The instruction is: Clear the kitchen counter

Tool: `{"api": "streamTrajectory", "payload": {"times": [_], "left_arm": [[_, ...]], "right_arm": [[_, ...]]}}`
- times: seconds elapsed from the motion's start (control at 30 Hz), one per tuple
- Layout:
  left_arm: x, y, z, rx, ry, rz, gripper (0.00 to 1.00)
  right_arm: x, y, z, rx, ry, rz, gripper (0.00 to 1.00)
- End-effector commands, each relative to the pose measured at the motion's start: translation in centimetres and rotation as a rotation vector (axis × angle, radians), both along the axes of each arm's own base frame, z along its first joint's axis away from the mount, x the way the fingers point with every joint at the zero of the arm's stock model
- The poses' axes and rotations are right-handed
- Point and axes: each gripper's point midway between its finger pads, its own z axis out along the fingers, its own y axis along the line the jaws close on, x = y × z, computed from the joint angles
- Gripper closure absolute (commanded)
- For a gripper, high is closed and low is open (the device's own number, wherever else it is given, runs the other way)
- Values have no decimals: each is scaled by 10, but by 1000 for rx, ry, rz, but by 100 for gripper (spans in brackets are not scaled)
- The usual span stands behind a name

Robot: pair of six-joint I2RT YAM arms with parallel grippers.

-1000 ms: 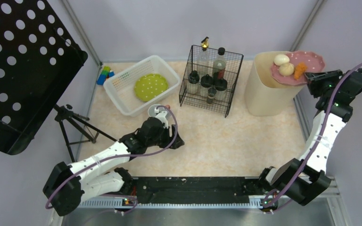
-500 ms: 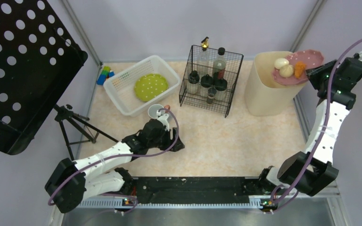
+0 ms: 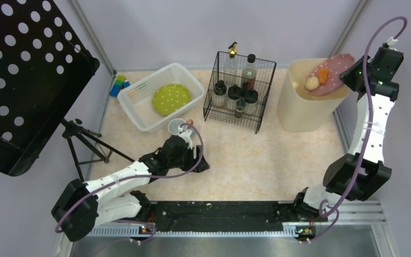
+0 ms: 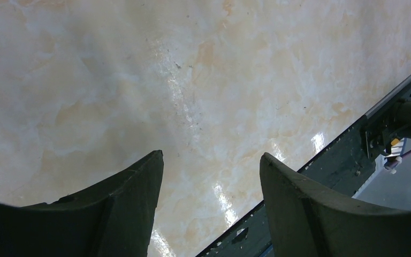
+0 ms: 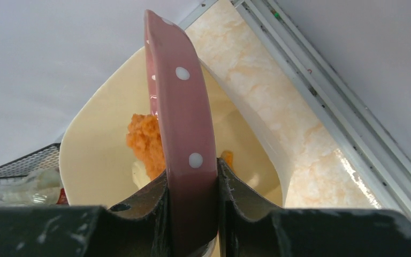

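Observation:
My right gripper (image 3: 350,76) is shut on the rim of a pink dotted plate (image 3: 333,74) and holds it tilted steeply over the cream bin (image 3: 299,107) at the back right. An orange food piece (image 3: 324,75) and a pale round one (image 3: 312,82) slide down the plate toward the bin's mouth. In the right wrist view the plate (image 5: 182,107) stands edge-on between my fingers, with orange food (image 5: 145,140) beside it inside the bin (image 5: 93,160). My left gripper (image 3: 200,160) is open and empty, low over the marbled counter (image 3: 257,160). A white cup (image 3: 177,126) stands just behind the left wrist.
A white basket (image 3: 139,104) at the back left holds a green dotted plate (image 3: 171,99). A black wire rack (image 3: 239,91) with several bottles stands at the back middle. A small tripod (image 3: 83,140) and a black perforated panel (image 3: 21,80) are at the left. Coloured blocks (image 3: 119,84) lie in the back-left corner.
My right gripper has turned and tilted the plate more steeply over the bin; the food has slid down toward the bin. The left arm has barely moved.

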Motion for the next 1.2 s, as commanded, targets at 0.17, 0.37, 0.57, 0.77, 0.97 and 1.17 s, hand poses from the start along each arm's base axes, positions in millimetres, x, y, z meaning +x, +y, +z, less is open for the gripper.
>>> {"api": "streamTrajectory", "payload": {"times": [0.17, 0.37, 0.57, 0.77, 0.97, 1.17], "left_arm": [[5, -4, -1, -10, -15, -12, 29], [4, -4, -3, 7, -2, -23, 29], [5, -3, -4, 13, -4, -17, 29], [6, -3, -5, 17, -2, -18, 29], [8, -2, -6, 23, -7, -10, 29], [10, -5, 2, -4, -34, -14, 29]], "right_arm": [[11, -8, 107, -327, -202, -17, 100], [16, 2, 127, -512, -186, -24, 100], [18, 25, 148, -775, -194, -7, 100], [11, 29, 162, -896, -213, -59, 100], [-12, 40, 206, -835, -387, -84, 100], [-38, 72, 253, -702, -600, -1, 100]]}}
